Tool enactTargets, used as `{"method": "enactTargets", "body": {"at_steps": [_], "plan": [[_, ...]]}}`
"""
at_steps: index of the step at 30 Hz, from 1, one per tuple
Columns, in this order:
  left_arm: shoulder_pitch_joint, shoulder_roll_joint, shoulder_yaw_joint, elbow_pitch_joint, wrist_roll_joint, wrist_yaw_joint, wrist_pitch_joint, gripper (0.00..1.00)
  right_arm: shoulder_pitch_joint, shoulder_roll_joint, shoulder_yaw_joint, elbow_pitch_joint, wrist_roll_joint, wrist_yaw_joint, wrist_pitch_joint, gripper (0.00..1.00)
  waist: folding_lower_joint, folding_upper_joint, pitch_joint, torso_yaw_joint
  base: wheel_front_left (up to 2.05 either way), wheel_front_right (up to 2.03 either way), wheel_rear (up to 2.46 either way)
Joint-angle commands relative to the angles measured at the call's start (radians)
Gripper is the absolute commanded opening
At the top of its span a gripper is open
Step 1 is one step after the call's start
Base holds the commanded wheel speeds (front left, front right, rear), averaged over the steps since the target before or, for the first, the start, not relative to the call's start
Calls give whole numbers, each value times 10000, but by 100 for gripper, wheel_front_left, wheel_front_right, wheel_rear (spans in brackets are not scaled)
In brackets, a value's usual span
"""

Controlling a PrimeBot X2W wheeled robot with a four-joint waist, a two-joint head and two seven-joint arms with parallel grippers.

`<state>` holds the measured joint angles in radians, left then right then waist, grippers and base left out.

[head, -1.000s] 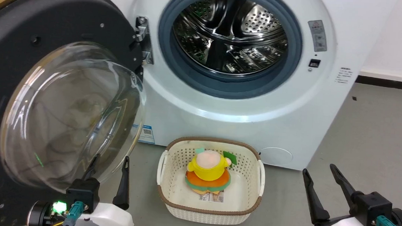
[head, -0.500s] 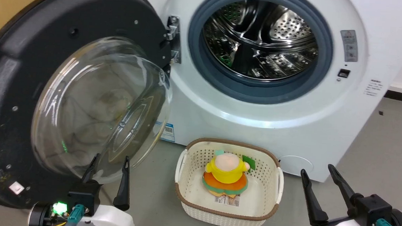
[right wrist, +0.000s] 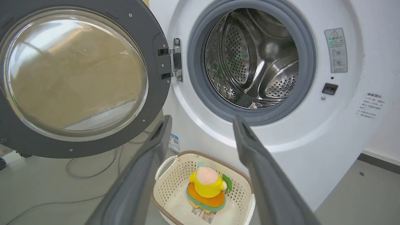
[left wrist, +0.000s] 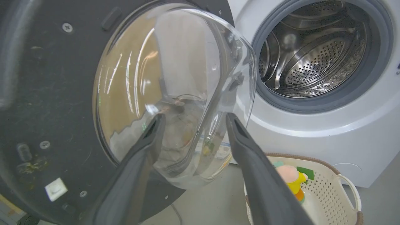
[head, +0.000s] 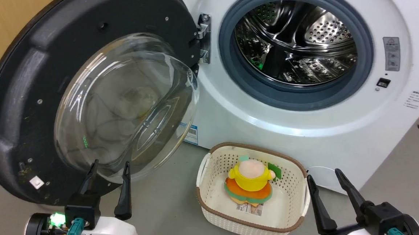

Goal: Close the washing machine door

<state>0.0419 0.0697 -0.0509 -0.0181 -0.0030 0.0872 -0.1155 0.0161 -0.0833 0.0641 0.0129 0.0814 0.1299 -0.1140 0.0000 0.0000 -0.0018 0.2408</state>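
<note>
We see the door point(head: 25, 95) swung wide open on its hinge point(head: 203, 37) at the machine's point(head: 303, 137) left side. Its inner face and glass bowl point(head: 123, 105) are turned out toward us. The drum point(head: 297, 46) mouth in the machine's front stands uncovered, so closing has not begun.

The coming move turns on one relation. The door lies straight ahead of our left tool point(head: 110, 162), whose fingers point up at the bowl's lower rim. They are near it and, as far as we can judge, not touching. The door's free edge is the one farthest from the machine, opposite the hinge. We judge that a push there, swept round toward the machine's front, would carry the door home.

Our left arm is plainly the nearer one. The right tool point(head: 323, 173) sits before the machine's lower right corner, well apart from the door. Both tools are released, fingers spread, grasping nothing.

A basket point(head: 206, 168) with a toy point(head: 251, 178) stands on the floor just in front of the machine, below the drum mouth. We cannot tell whether the door's lower rim will clear it.

As for writing:
- A blue sticker point(head: 193, 134) with a square code sits low on the machine's front, near the hinge side.
- A grey warning label point(head: 391, 52) with a red triangle sits right of the drum mouth, above a small dark slot point(head: 383, 82).
- A block of fine print point(head: 414, 99) lies further right.
- A barcode tag shows under the toy.

None of it is legible to us, and we find no brand name.
</note>
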Motion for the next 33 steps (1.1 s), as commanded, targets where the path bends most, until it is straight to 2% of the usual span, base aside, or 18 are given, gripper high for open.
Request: {"method": "enactTargets", "body": {"at_steps": [1,33], "plan": [[121,26,-20,-84,3,97,-97,100,-138,-93,79,33,93,4,-114,100,0,0,21,97,0,0,0],[472,242,-248,-565,-44,833,-745,100,-637,-439,927,349,754,6,-760,100,0,0,157,1449,0,0,0]]}}
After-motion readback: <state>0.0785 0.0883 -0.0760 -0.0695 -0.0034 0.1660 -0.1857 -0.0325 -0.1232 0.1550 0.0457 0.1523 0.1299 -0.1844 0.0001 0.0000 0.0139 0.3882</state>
